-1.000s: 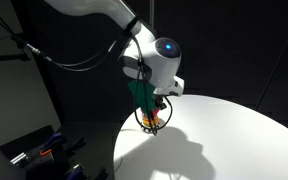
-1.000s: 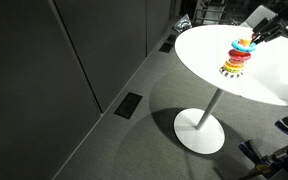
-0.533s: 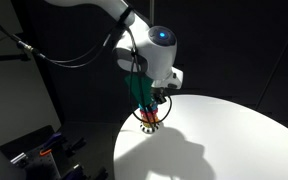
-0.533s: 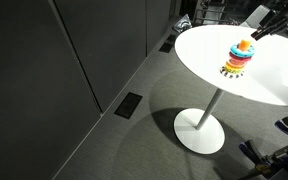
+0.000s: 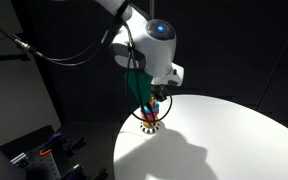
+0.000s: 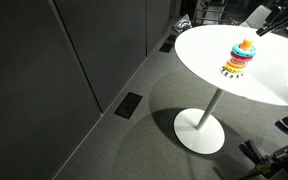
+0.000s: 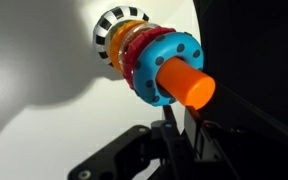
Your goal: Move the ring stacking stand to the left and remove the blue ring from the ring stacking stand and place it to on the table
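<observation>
Fingers (image 7: pixel 170 125) pinched narrow by the orange-topped, striped-base ring stacking stand (image 7: pixel 184 85), bumpy blue ring (image 7: pixel 169 55) topmost; can't tell if they actually grip. Upward step, I reckon. Next needs a steady rise above the white bench (image 7: pixel 34 60).

In an exterior view, tall dark wall panels (image 6: pixel 64 60) stand along a grey carpeted floor (image 6: pixel 114 155), where a dark rectangular floor plate (image 6: pixel 129 105) lies near the panels. Black stand legs (image 6: pixel 284 150) show at the lower corner. In an exterior view, a black backdrop (image 5: pixel 249 50) fills the background, and dark equipment with orange parts (image 5: pixel 44 150) sits low at the side.
</observation>
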Robot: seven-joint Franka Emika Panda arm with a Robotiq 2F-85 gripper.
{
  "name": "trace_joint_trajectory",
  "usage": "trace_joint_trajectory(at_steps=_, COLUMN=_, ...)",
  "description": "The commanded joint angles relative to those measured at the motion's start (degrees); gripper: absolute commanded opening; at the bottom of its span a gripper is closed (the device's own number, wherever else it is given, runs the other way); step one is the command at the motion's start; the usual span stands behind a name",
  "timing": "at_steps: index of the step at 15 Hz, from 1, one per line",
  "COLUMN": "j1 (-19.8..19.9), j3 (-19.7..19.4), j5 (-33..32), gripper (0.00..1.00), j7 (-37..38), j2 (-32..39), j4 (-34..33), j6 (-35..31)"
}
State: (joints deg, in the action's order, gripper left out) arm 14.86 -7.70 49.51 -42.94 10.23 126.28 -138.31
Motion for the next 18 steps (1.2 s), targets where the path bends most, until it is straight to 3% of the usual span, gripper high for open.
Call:
trace_joint_trajectory(at_steps=1, j1=0.06, j3=-1.23, j5=-1.92, gripper=0.44, j7=1.42, j2=-1.91, j4=1.29, j6=0.04)
trace_joint_trajectory(at_steps=8, j1=1.04, j3=-2.82, j5=-1.81, gripper=0.98, j7=0.95, j2=-0.92, j4=0.47, j6=1.0)
trace_joint_trajectory(at_steps=18, j1=2.89, j3=-3.45, j5=-0.94, gripper=1.0, j7=0.44, j2=2.83, j4=-1.24, j6=4.05)
